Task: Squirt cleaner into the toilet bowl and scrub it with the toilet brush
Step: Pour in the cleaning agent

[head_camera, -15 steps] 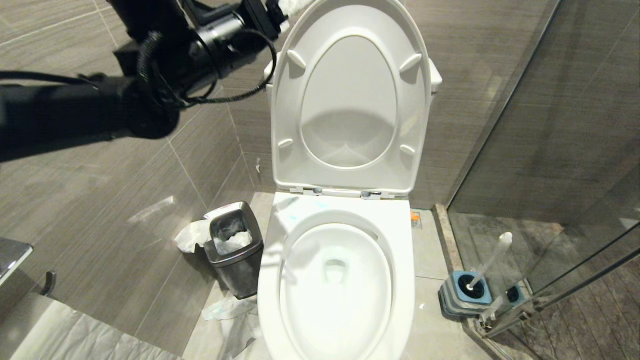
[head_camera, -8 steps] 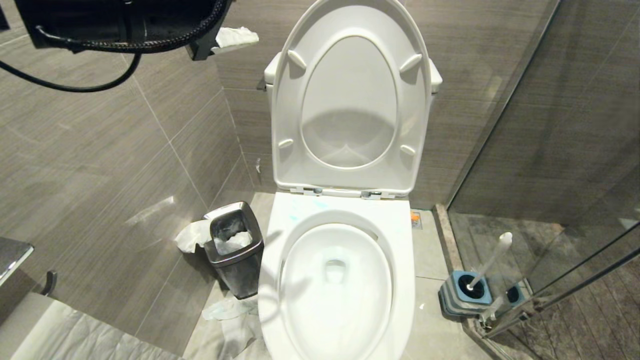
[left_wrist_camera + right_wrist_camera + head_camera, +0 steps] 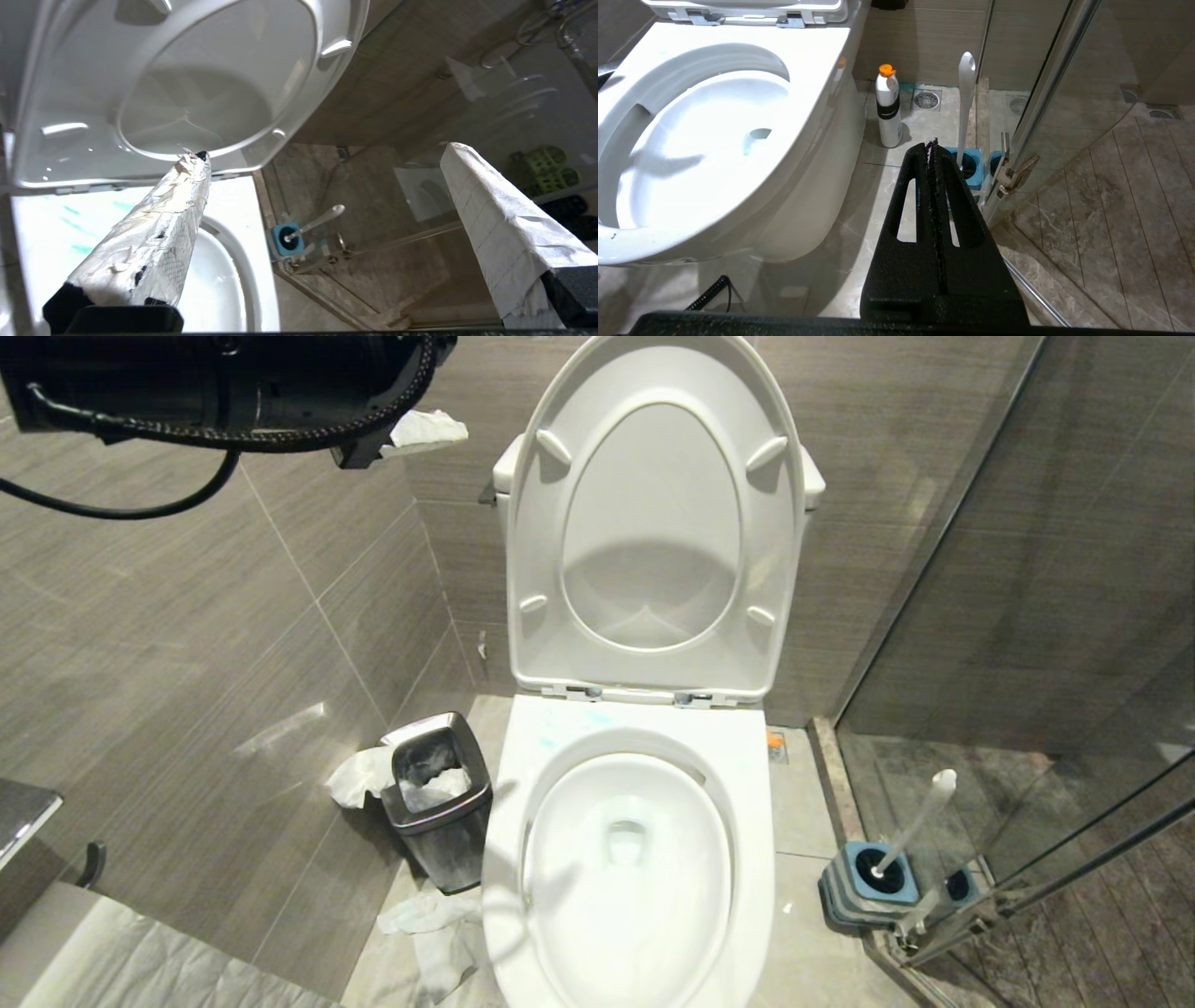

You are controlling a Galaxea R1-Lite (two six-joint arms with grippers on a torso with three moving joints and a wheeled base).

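The left gripper point(image 3: 327, 154) has its fingers wide apart – holding nothing. The right gripper point(image 3: 933, 142) is pressed together. The toilet brush point(image 3: 910, 831) stands in its holder, handle leaning up – toward the glass.

A small steel waste bin point(image 3: 439, 793) stuffed with white tissue stands on the floor; crumpled tissue point(image 3: 431, 926) lies beside it.

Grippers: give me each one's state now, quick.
Left tool: open wide, holding nothing, raised beside the upright toilet lid.
Right tool: shut, empty, low near the toilet brush.
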